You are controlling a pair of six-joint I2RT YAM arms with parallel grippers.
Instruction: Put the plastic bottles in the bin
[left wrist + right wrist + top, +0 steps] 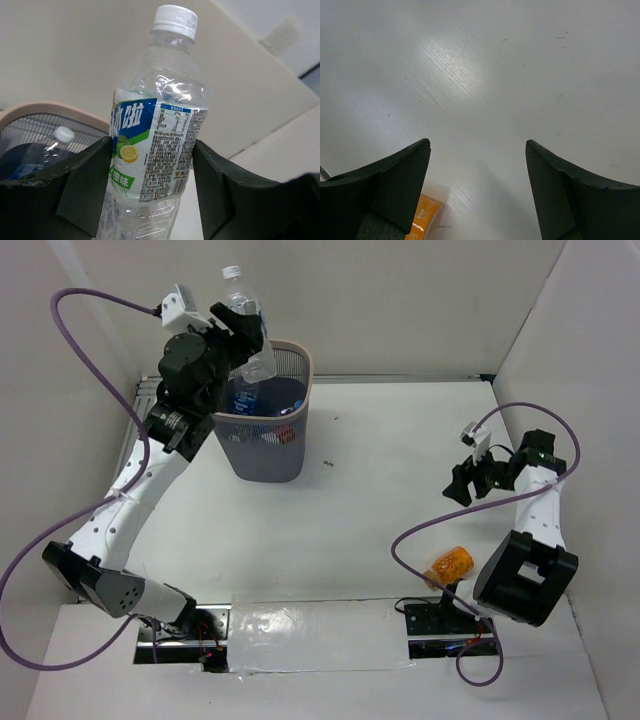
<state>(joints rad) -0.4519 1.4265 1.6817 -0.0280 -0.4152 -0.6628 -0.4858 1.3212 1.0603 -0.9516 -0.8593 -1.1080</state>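
The bottle point(165, 140) is glossy clear plastic, the bin point(265, 455) dark mesh, the table point(470, 75) smooth white.

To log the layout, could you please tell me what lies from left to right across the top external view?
The left arm's base → bin → orange bottle → right arm's base.
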